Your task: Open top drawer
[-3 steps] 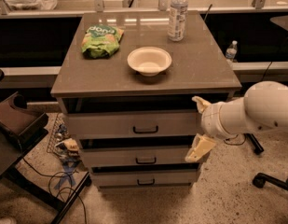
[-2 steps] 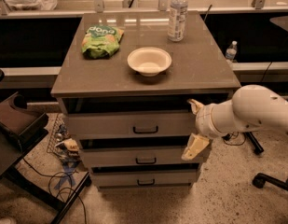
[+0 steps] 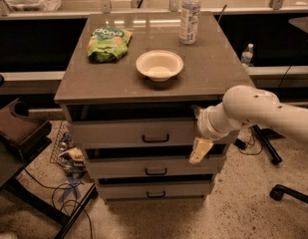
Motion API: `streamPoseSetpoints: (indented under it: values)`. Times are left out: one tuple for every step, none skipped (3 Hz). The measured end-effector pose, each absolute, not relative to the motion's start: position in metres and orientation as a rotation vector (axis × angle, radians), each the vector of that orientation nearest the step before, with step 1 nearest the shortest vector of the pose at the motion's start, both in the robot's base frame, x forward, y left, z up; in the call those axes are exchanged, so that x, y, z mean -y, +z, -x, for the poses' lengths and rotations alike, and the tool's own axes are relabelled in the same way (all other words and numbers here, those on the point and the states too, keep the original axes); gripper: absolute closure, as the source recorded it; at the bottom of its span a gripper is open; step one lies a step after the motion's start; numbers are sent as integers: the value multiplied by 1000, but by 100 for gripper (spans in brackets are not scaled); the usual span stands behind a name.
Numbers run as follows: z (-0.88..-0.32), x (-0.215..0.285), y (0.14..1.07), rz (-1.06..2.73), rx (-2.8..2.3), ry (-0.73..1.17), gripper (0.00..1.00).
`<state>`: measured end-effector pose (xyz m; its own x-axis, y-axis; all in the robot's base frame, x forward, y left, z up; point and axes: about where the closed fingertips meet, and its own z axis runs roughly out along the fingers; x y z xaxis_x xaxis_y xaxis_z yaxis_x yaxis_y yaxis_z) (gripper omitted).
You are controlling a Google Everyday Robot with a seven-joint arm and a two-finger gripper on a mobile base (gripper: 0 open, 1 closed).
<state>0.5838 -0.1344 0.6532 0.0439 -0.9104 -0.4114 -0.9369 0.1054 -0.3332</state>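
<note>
I see the wide grey top drawer (image 3: 123, 132), small black bar handle (image 3: 155, 139) centred, looking closed. My cream gripper (image 3: 198, 131), fingers spread, has slid left across its right end.

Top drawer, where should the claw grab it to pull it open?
Grab the small black handle in the middle of the top drawer front, coming straight from the front. It is a level bar, so pinch it top and bottom. The claw sits right of it, at the drawer's right end.
</note>
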Motion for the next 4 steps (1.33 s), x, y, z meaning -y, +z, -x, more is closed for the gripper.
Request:
streamPoseSetpoints:
  values:
    - [-593,137,643,1841,-1885,3,25]
    - [-593,136,642,1846,-1885,1,49]
    - [-593,136,641,1848,-1884,4,72]
    - [-592,136,644,1848,-1884,4,95]
